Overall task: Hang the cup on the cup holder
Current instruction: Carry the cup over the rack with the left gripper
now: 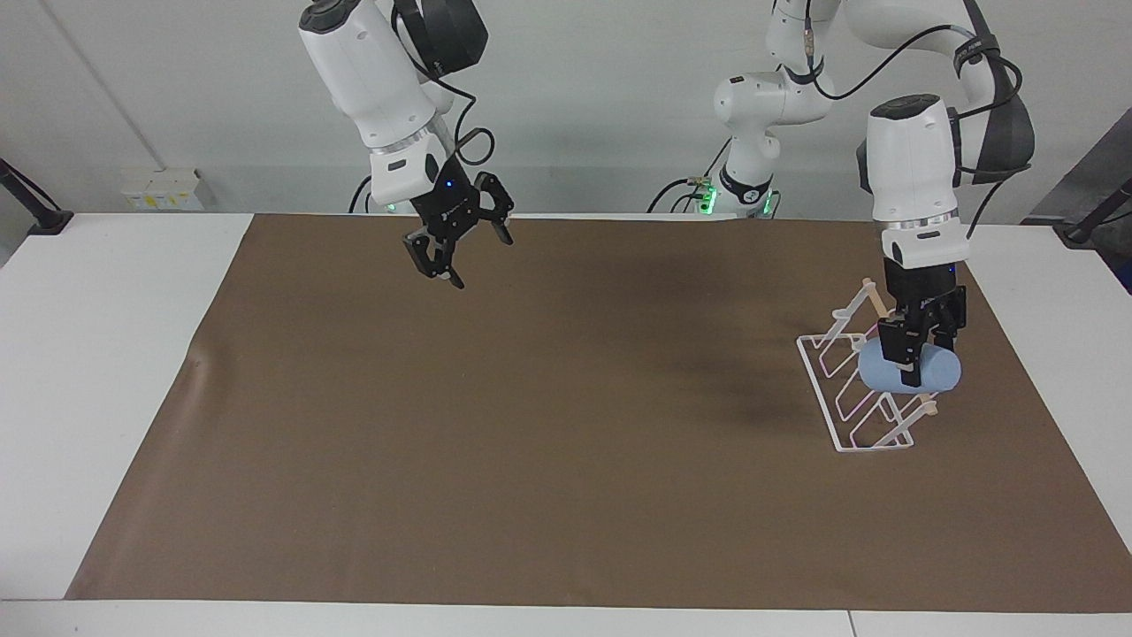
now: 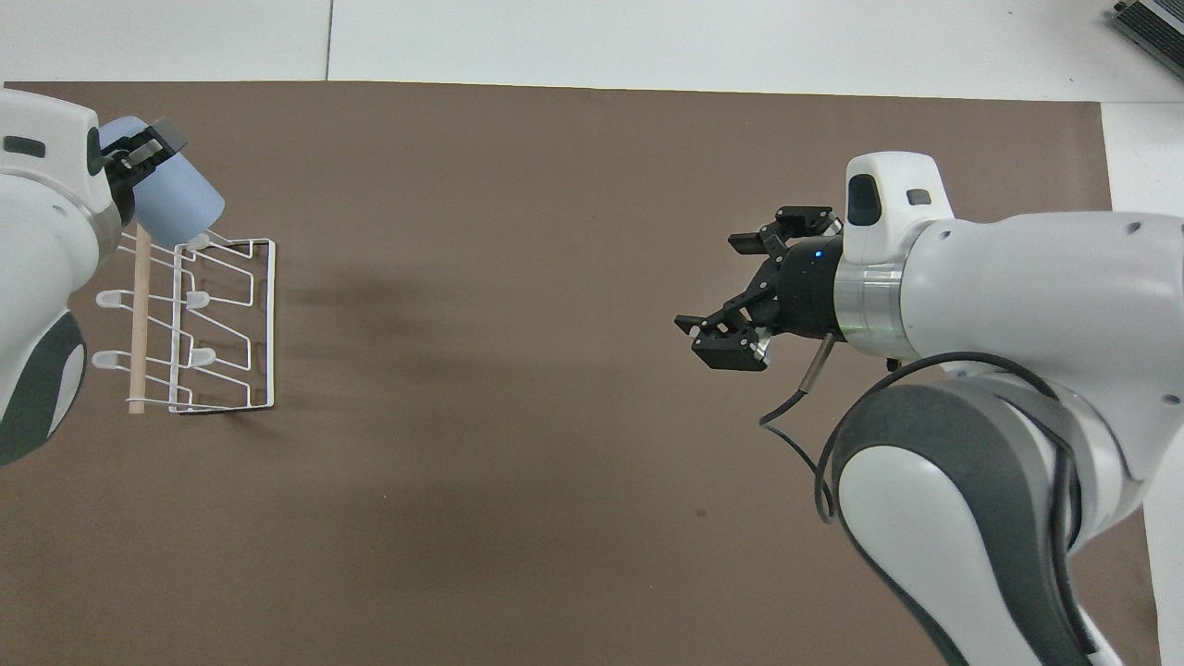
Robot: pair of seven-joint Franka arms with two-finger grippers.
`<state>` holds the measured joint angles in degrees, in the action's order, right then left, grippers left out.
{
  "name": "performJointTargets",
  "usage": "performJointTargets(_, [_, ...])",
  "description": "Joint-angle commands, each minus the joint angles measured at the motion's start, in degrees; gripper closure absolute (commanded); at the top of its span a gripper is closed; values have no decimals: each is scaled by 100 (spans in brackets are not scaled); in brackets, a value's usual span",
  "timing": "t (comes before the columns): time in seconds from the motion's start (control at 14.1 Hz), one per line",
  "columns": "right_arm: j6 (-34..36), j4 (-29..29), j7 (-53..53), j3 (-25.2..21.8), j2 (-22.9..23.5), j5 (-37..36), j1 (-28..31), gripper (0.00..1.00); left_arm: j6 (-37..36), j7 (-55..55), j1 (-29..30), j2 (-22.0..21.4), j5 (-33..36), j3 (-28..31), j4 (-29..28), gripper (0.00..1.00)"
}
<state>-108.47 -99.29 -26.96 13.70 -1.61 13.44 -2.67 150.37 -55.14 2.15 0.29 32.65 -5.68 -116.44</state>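
The light-blue cup (image 1: 939,376) is held on its side in my left gripper (image 1: 915,372), which is shut on it. The cup hangs low over the white wire cup holder (image 1: 820,398), at the rack's end farther from the robots, close to the wooden rod. In the overhead view the cup (image 2: 183,205) has its rim at the tip of a prong of the cup holder (image 2: 272,324), with the left gripper (image 2: 143,162) beside it. I cannot tell if a prong is inside the cup. My right gripper (image 1: 485,263) is open and empty, up in the air over the mat; it also shows in the overhead view (image 2: 710,285).
A brown mat (image 1: 531,442) covers most of the white table (image 1: 106,354). The cup holder stands on the mat toward the left arm's end. Nothing else lies on the mat.
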Motion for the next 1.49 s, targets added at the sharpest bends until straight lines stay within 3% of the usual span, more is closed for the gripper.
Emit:
performJointTargets(0.0, [501, 314, 454, 19, 99, -280, 345, 0, 246, -67, 102, -222, 267, -30, -353, 100])
performJointTargets(0.21, [906, 647, 656, -34, 108, -595, 854, 0, 431, -67, 111, -266, 365, -30, -555, 100])
performJointTargets(0.36, [995, 762, 1251, -34, 108, -1235, 900, 0, 440, -67, 111, -275, 365, -30, -608, 100])
performJointTargets(0.57, [1722, 1103, 2009, -42, 117, -1747, 917, 0, 642, -67, 189, -310, 374, -21, -783, 100])
performJointTargets(0.85, [2400, 1641, 2379, -34, 117, -1713, 1154, 0, 748, -67, 207, -258, 365, -21, -635, 100])
performJointTargets(1.28, [2349, 1404, 2668, -165, -6, -1311, 1374, 0, 757, -76, 312, -214, 583, -21, -459, 100])
performJointTargets(1.42, [2121, 1011, 2784, -201, -146, -1177, 1497, 0, 792, -102, 357, -240, 611, -30, -555, 100])
